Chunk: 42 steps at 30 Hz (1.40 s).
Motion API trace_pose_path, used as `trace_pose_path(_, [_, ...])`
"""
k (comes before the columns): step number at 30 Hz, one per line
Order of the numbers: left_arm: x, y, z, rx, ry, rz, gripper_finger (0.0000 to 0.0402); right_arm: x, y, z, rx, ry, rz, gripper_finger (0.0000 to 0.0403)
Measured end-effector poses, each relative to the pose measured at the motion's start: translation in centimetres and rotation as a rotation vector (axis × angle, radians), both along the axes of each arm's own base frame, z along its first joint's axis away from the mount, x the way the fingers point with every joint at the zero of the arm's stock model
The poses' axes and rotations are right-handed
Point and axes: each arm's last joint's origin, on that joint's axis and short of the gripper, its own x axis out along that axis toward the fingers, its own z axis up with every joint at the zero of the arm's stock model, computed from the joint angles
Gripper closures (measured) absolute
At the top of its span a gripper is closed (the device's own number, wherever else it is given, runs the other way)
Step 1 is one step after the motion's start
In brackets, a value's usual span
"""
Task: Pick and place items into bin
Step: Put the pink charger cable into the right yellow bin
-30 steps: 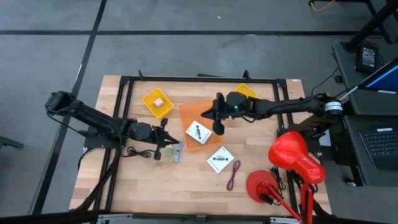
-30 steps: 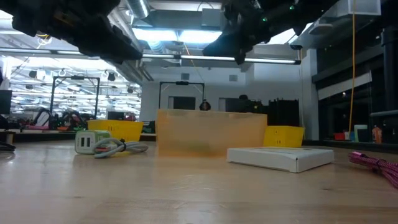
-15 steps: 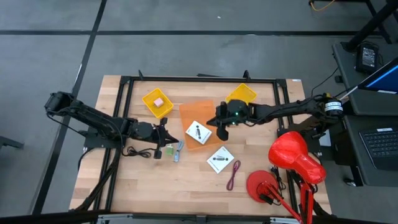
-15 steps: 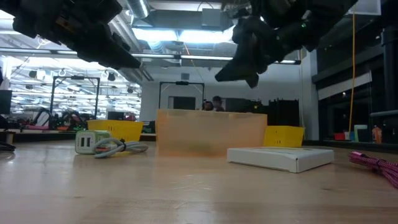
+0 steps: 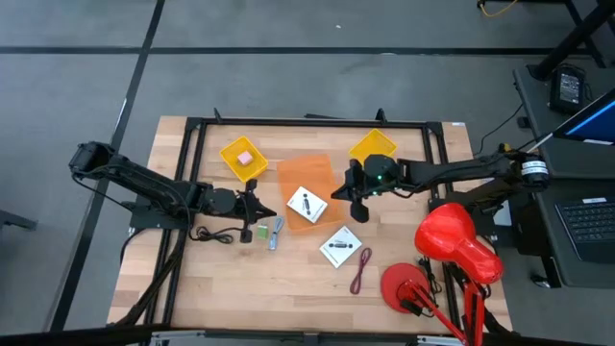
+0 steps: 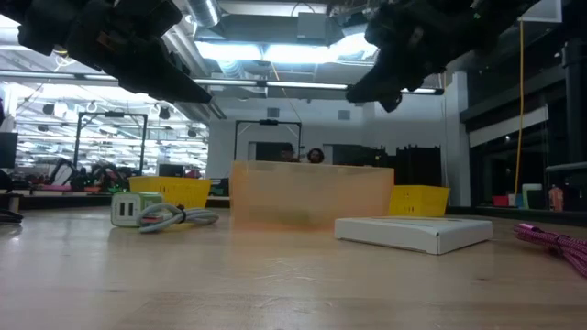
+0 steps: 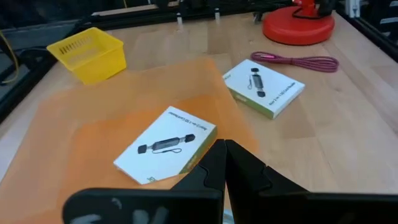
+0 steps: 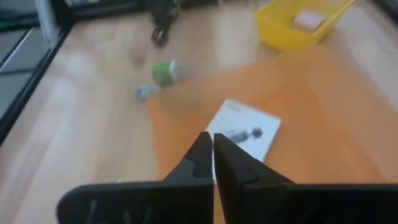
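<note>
The orange bin (image 5: 309, 181) holds one white box (image 5: 307, 205); its twin (image 5: 340, 246) lies flat on the table near the dark-red cord (image 5: 361, 270). A green cube (image 5: 259, 232), blue-grey cable (image 5: 276, 233) and black cord (image 5: 216, 234) lie by the bin's left near corner. The pink block (image 5: 246, 157) sits in a yellow basket (image 5: 244, 160). My left gripper (image 5: 254, 204) hovers shut just left of the bin, its fingers (image 7: 214, 163) pointing at the box (image 7: 166, 144). My right gripper (image 5: 357, 199) hangs shut and empty off the bin's right edge, above the table.
A second yellow basket (image 5: 373, 146) stands behind the right gripper. A red lamp (image 5: 452, 240) with a round base (image 5: 404, 286) fills the table's right near corner. A black frame (image 5: 192, 154) edges the table. Bare wood lies along the near edge.
My right gripper has drawn away from above the bin toward the table's right edge, and a little toward the near edge. The box in the bin and the other items lie as they did.
</note>
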Motion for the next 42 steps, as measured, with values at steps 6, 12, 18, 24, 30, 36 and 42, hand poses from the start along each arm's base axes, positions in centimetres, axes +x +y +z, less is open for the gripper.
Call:
trace_pose_path(6, [0.0, 0.0, 0.1, 0.005, -0.01, 0.014, 0.04, -0.8, 2.0, -0.6, -0.008, 0.086, 0.208, 0.0403])
trace_pose_path(12, [0.2, 0.0, 0.6, -0.003, -0.062, 0.024, 0.04, -1.1, 4.1, -1.2, -0.003, 0.153, 0.287, 0.0403])
trace_pose_path(18, [0.2, 0.0, 0.6, -0.003, -0.063, 0.024, 0.04, -1.8, 6.6, -0.4, -0.091, 0.271, 0.344, 0.0403])
trace_pose_path(24, [0.2, 0.1, 0.6, 0.002, -0.064, 0.036, 0.04, -2.2, 9.3, 0.7, -0.176, 0.279, 0.379, 0.0403])
trace_pose_path(30, [0.2, 0.1, 0.6, 0.009, -0.066, 0.05, 0.04, -2.8, 11.2, 0.7, -0.192, 0.276, 0.436, 0.0403])
trace_pose_path(36, [0.2, 0.1, 0.6, 0.009, -0.067, 0.057, 0.04, -2.5, 11.9, -0.3, -0.203, 0.317, 0.432, 0.0403])
trace_pose_path(42, [0.2, 0.2, 0.6, -0.032, -0.076, 0.112, 0.04, -1.2, 12.7, -1.6, -0.279, 0.441, 0.5, 0.0403])
